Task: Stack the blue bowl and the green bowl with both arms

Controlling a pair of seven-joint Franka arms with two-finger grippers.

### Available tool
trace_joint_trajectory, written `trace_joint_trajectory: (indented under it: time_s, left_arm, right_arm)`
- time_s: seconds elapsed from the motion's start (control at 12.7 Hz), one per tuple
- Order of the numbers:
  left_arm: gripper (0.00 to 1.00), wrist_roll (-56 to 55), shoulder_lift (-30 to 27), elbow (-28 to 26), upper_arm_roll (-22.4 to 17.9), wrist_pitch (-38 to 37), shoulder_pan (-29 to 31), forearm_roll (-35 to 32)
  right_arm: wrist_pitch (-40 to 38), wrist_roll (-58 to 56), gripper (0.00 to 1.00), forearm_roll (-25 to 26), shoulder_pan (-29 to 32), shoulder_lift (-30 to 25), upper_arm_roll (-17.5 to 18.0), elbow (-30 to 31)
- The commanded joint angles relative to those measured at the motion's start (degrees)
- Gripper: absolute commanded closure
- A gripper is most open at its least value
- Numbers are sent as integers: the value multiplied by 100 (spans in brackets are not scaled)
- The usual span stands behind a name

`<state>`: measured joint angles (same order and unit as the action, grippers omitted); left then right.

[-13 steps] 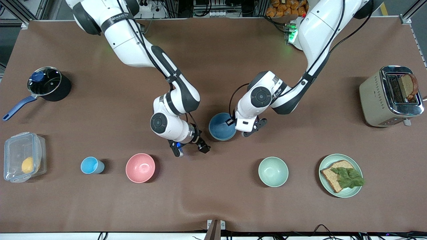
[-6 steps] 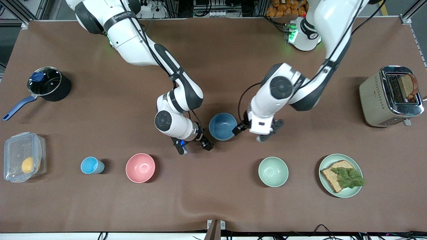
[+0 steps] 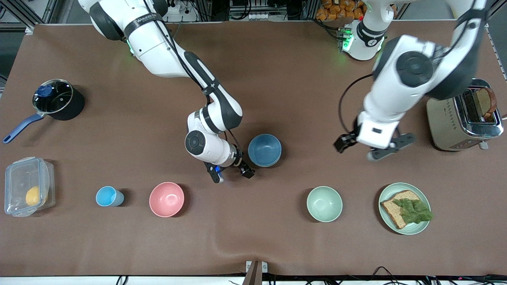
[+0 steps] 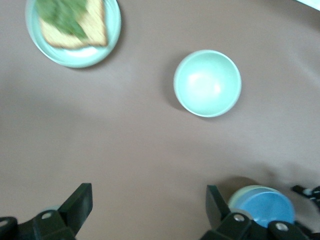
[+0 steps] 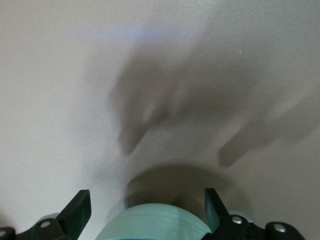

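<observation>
**A:** Starting with the wide brown table (image 3: 253, 245): seeing any stacking done yet?

**B:** Seeing it done, by the look of things. Finding the round matte medium-blue bowl (image 3: 264, 149) about mid-table, nesting inside the round matte sage-green bowl (image 5: 155, 222). Catching only a thin green rim under the blue one in the left wrist view.

**A:** Not mixing it up with the paler round mint-green bowl (image 3: 324, 204)?

**B:** No. Spotting that one on its own, nearer the front camera and toward the left arm's end, well apart from the stack.

**A:** And holding anything at all?

**B:** Holding nothing. Seeing the right gripper (image 3: 231, 174) down low just beside the stack, jaws spread wide, with the green wall showing between its fingers (image 5: 75, 210) in the right wrist view. Seeing the left gripper (image 4: 145, 202) up in the air over bare table, between the stack and the beige metal toaster (image 3: 455, 118), likewise gaping wide and empty.

**A:** Leaving what, then?

**B:** Judging little: pulling the right arm clear, nothing more on the bowls themselves.
</observation>
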<state>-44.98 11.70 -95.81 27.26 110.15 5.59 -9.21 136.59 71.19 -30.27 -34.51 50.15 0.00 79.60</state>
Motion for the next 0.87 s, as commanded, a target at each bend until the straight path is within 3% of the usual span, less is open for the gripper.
trace_joint_trajectory:
  time_s: [0.0, 0.16, 0.31, 0.39, 0.47, 0.55, 0.63, 0.79]
  left_arm:
    - [0, 805, -334, 447, 70, -930, 346, -46]
    - [0, 851, -309, 974, 60, -1407, 390, -19]
    - [0, 1095, -352, 1126, -70, -1566, 243, 7]
    - [0, 1297, -500, 1126, -628, -1680, -290, 51]
    - [0, 1421, -624, 1126, -1443, -1716, -869, 268]
    - [0, 1666, -686, 1126, -1991, -1786, -1119, 593]
    - [0, 2016, -826, 1117, -2248, -1795, -1165, 813]
    - [0, 2301, -975, 1074, -2295, -1847, -1165, 886]
  right_arm:
    - [-350, -472, 0, 4, 355, -66, -17, -120]
    - [-1175, -921, 0, 21, 594, -311, -35, -120]
    - [-1564, -1420, 0, 65, 744, -697, -139, 81]
    - [-1774, -1885, 0, 126, 753, -934, -280, 248]
    - [-1968, -2429, 0, 196, 753, -1241, -498, 510]
    - [-2074, -3000, 0, 293, 762, -1601, -683, 861]
    - [-2119, -3606, 0, 363, 779, -1988, -842, 1230]
    - [-2590, -4880, 0, 381, 1006, -2543, -1176, 1576]
